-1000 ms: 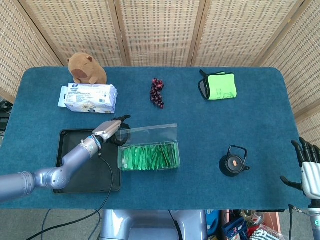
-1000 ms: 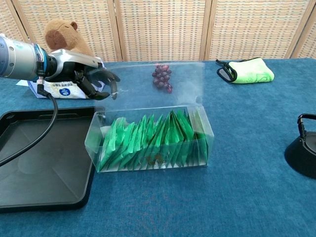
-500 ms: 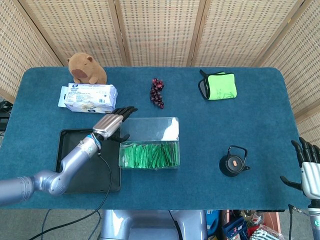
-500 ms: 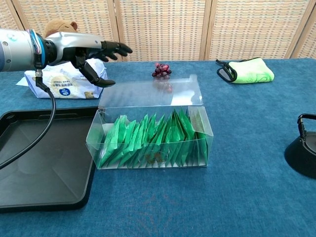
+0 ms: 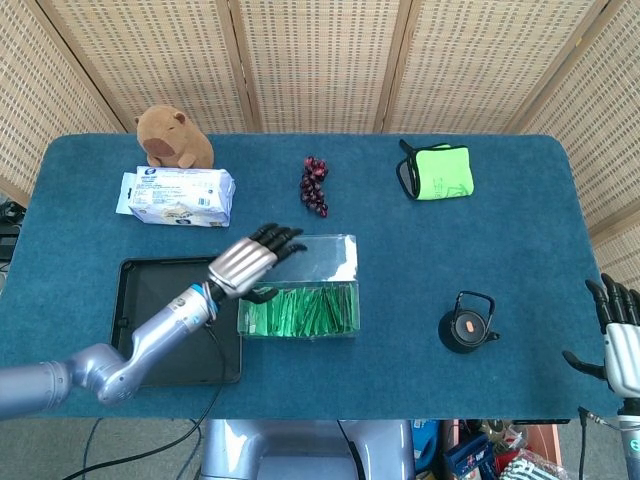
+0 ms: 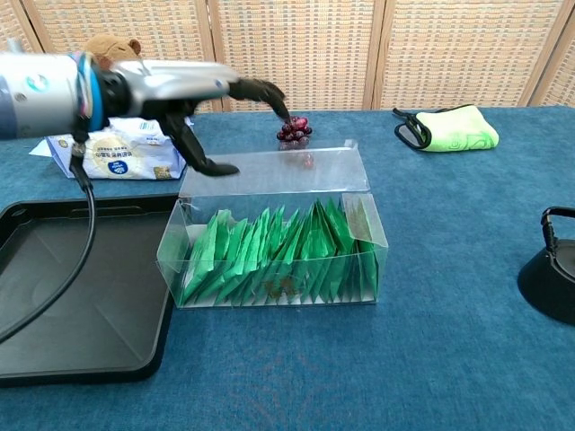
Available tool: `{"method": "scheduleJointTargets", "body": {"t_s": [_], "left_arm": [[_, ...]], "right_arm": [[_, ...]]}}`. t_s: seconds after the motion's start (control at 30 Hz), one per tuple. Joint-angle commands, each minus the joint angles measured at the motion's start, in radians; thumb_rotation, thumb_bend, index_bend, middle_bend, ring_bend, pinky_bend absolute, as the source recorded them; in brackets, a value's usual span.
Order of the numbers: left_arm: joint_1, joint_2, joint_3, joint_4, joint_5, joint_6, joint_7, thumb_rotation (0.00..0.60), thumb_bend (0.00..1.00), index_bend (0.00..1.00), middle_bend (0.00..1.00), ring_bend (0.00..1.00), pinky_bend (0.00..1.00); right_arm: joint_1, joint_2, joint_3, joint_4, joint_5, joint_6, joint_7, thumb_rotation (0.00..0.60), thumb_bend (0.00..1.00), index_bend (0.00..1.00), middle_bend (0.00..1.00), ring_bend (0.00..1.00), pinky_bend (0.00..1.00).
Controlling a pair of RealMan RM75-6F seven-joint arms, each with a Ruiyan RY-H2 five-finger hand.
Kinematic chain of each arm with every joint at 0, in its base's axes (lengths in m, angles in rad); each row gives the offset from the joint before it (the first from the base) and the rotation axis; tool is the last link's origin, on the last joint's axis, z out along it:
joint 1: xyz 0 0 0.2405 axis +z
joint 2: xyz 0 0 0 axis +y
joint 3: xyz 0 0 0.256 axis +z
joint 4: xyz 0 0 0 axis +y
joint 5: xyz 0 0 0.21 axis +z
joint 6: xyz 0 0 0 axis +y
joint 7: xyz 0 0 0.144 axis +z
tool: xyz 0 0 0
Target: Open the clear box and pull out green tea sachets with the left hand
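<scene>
Clear box: transparent plastic rectangular box (image 6: 274, 260) sits mid-table, just right of the black flat tray (image 5: 150, 335); its lid (image 6: 274, 171) is swung back & lies flat behind it, same as 0.5 s ago.
Sachets: green tea sachets (image 6: 269, 256) stand packed upright in a row inside the box, none out yet; row looks unchanged vs 1 s ago.
L hand: my left hand (image 6: 193, 99) w/ silver back & black fingers (image 6: 260, 90) is spread wide, holding nothing. It hovers over the box's left end & the lid; 0.5 s ago it was further left, by the tray edge, and 1 s ago it was curled at the lid edge w/ the lid half raised. In head view it (image 5: 250, 265) overlaps the box's left-rear corner; can't tell if any fingertip touches the plastic.
R hand: my right hand (image 5: 618, 335) is at the table's lower right edge, fingers apart & pointing up, nothing in it; no change from earlier.
Other: brown capybara plush toy (image 5: 172, 137) & white wet-wipe packet (image 5: 176, 196) at rear left, dark red grape bunch (image 5: 314, 185) behind the box, lime-green folded cloth w/ black strap (image 5: 438, 171) rear right, small black cast-iron teapot (image 5: 467, 324) right of the box. All on the blue cloth-covered table (image 5: 520, 240), all where they were.
</scene>
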Motion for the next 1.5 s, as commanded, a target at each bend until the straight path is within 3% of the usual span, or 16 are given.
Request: {"method": "scheduleJointTargets", "body": {"t_s": [0.03, 0.27, 1.5], "left_arm": [[-0.039, -0.073, 0.015, 0.046, 0.054, -0.015, 0.062, 0.600, 0.35, 0.32, 0.00, 0.00, 0.00], [-0.068, -0.158, 0.011, 0.116, 0.029, -0.040, 0.104, 0.600, 0.35, 0.37, 0.00, 0.00, 0.00], [-0.072, -0.205, 0.041, 0.195, -0.057, -0.096, 0.143, 0.600, 0.36, 0.41, 0.00, 0.00, 0.00]], "right_arm": [[0.000, -0.002, 0.002, 0.002, 0.007, -0.002, -0.002, 0.600, 0.00, 0.00, 0.00, 0.00, 0.00], [0.003, -0.007, 0.005, 0.011, 0.022, -0.013, -0.007, 0.600, 0.00, 0.00, 0.00, 0.00, 0.00], [0.009, -0.009, 0.008, 0.024, 0.041, -0.040, 0.007, 0.600, 0.00, 0.00, 0.00, 0.00, 0.00]]}}
